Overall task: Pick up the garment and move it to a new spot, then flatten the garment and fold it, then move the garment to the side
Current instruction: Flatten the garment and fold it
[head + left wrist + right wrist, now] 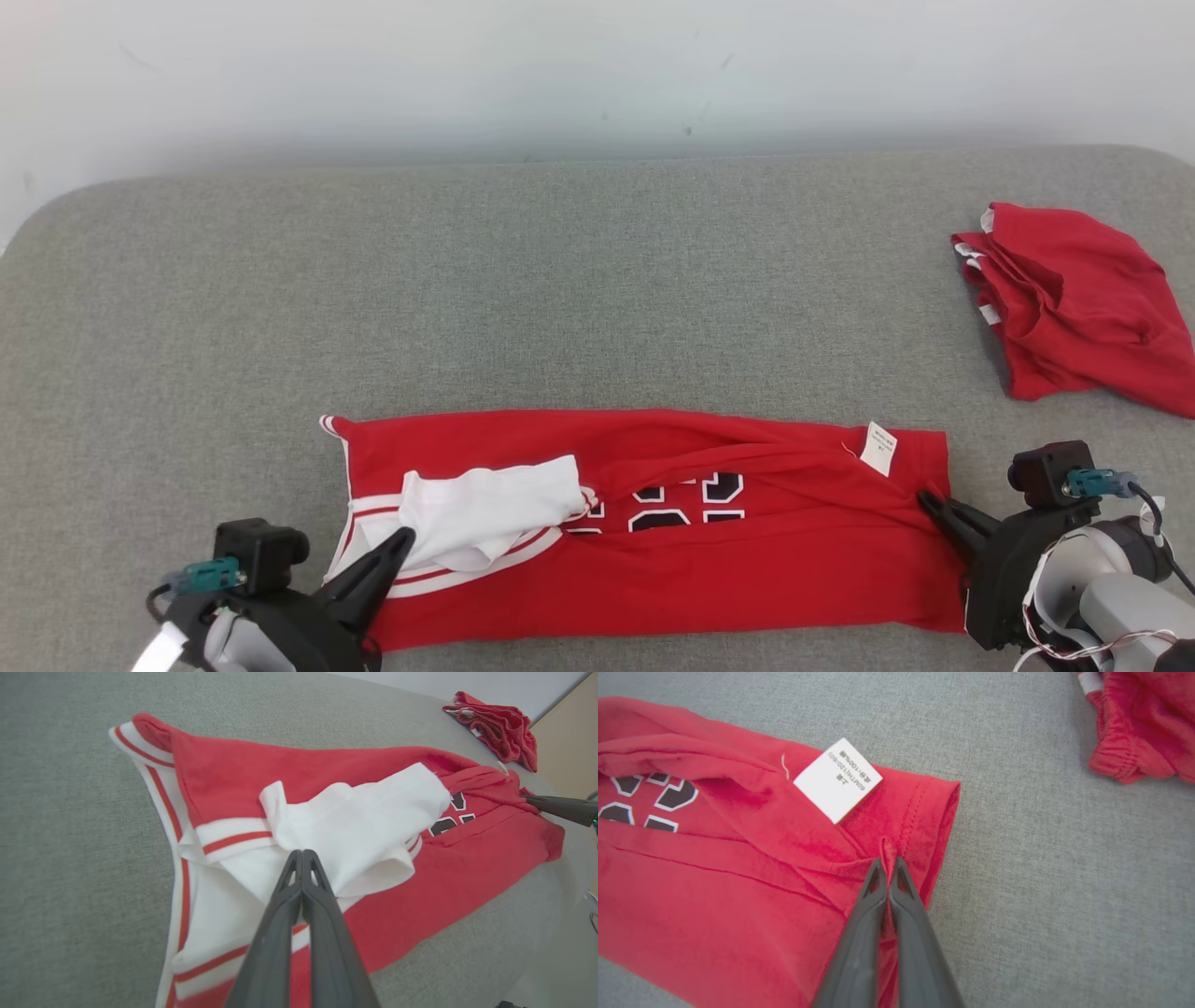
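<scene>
The garment (709, 560) is a red jersey with black numbers, a white sleeve part and a white label (838, 779). It lies as a long flat band across the front of the grey table (560, 299). My left gripper (406, 534) is shut at the garment's left end, its tips (302, 851) in plain view over the bunched white fabric (355, 826). At the right hem, just below the label, my right gripper (924, 497) is shut, and a small ridge of red cloth is pinched between its tips (887, 858).
A second red garment (1074, 303) lies crumpled at the table's far right, also in the right wrist view (1143, 723). A pale wall (597, 75) runs behind the table. The table's rounded back corners show at left and right.
</scene>
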Controlling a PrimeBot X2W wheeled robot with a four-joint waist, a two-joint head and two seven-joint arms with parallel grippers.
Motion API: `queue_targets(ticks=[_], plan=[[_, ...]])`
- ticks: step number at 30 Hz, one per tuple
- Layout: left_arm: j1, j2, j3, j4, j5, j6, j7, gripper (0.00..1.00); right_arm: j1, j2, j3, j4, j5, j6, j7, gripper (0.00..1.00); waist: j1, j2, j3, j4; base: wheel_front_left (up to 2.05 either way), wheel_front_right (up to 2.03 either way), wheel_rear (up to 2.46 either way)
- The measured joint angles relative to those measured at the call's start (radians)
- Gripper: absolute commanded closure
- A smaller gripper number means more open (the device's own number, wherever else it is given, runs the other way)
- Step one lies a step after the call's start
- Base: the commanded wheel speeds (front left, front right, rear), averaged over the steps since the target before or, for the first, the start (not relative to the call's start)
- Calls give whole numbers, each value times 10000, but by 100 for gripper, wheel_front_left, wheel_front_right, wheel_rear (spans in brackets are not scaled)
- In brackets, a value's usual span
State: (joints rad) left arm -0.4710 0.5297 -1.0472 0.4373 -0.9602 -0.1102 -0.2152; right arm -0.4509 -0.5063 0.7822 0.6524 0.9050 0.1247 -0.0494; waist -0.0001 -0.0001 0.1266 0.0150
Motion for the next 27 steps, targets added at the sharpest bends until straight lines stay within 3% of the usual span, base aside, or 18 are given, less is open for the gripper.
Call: queue_targets(ticks=[1, 2, 11, 23, 27], plan=[[-8, -92, -13, 56, 19, 46, 36, 8, -7, 8, -2, 33, 0, 0, 10, 11, 0, 0, -7, -10, 0, 0, 0], [-8, -163, 6, 132, 13, 58, 33, 0, -47, 25, 0, 81, 0, 0, 23, 0, 0, 1, -17, -21, 0, 0, 0], [8, -278, 493, 485, -165, 341, -159, 0, -73, 46, -481, -79, 771, 0, -472, 0, 0, 0, -322, -112, 0, 0, 0], [788, -596, 1252, 192, -48, 1499, -322, 0, 683, 17, -1012, -111, 993, -23, -1551, 0, 0, 0, -984, -71, 0, 0, 0], [1131, -623, 1622, -188, 123, 1941, -334, 0, 866, 81, -1116, -138, 993, -278, -1708, 0, 0, 1, -1162, -32, 0, 0, 0]])
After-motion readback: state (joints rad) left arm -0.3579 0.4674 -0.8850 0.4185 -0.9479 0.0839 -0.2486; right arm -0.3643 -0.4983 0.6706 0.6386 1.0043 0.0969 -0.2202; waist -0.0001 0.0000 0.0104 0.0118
